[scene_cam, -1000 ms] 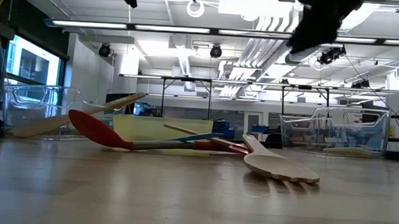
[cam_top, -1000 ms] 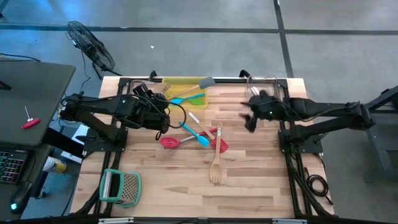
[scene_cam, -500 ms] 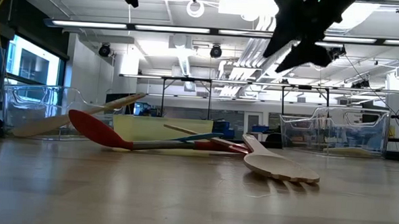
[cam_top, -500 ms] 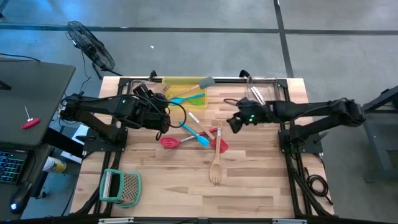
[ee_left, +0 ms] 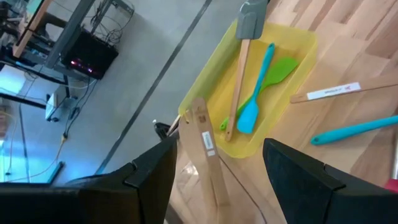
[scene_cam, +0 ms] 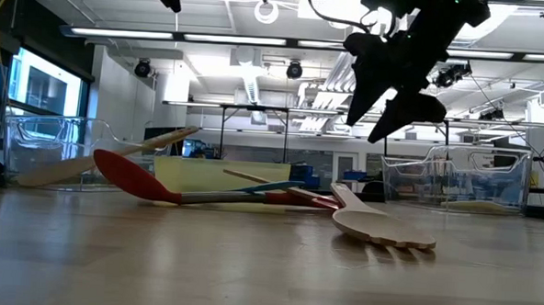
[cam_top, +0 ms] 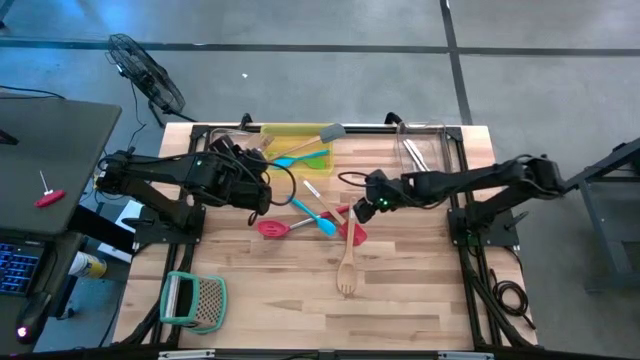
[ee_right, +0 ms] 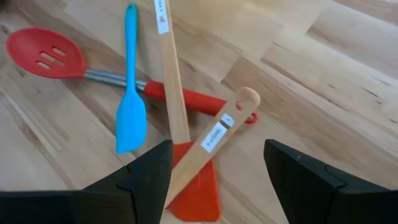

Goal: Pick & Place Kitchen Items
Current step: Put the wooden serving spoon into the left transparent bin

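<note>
Yellow tray [cam_top: 285, 133] held three utensils; four lay on the worktop [cam_top: 400, 290]. Right gripper [cam_top: 367, 203] hovered over them, fingers apart, empty; left gripper [cam_top: 262, 190] likewise apart.

Pale wooden counter [cam_top: 400, 290] carrying a yellow tray [cam_top: 290, 133] at its far edge and a clear bin [cam_top: 425, 145] at the far right corner. A crossed cluster lies mid-counter: red slotted spoon [cam_top: 272, 228], blue spatula [cam_top: 318, 217], red spatula [cam_top: 353, 226] and wooden fork [cam_top: 347, 265]. A green-handled grater [cam_top: 195, 299] rests at the near left corner.
</note>
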Available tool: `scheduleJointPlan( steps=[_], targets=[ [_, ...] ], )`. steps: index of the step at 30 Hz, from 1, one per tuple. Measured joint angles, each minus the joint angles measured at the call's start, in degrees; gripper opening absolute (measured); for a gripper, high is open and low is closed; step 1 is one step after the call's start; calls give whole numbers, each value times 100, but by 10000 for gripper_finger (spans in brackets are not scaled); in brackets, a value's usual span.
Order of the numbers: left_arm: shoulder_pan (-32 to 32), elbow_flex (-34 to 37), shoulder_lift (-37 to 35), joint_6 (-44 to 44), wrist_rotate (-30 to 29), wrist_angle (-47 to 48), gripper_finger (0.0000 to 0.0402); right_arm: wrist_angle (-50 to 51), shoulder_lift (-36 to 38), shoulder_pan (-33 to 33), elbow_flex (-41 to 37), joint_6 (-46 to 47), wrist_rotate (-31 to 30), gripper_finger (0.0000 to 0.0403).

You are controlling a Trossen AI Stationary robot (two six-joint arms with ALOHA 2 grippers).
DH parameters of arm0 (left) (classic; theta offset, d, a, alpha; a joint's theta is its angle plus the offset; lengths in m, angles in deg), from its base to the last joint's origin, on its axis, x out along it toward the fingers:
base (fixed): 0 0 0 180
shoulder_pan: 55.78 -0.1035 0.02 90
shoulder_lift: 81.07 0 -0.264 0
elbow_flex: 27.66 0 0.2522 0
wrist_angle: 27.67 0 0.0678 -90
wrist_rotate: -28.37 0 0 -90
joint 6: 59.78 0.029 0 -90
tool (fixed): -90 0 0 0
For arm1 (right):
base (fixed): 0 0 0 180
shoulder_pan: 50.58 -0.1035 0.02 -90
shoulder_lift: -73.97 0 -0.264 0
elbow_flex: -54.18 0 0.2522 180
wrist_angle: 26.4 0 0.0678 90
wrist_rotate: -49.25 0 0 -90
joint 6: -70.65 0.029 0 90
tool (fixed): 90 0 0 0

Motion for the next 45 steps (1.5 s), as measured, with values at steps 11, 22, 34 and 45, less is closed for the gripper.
scheduleJointPlan(
  steps=[11,22,34,45],
  targets=[
    [0,765,-2,-30,133,15,232,-446,-476,50,0,179,5,245],
    [0,1099,-2,-103,-322,6,232,-400,-940,48,-2,454,31,245],
    [0,1099,-2,-142,-330,6,232,-650,-1250,136,-2,555,-124,245],
    [0,1099,-2,-143,-332,4,232,-695,-1272,138,-2,579,-165,245]
  ],
)
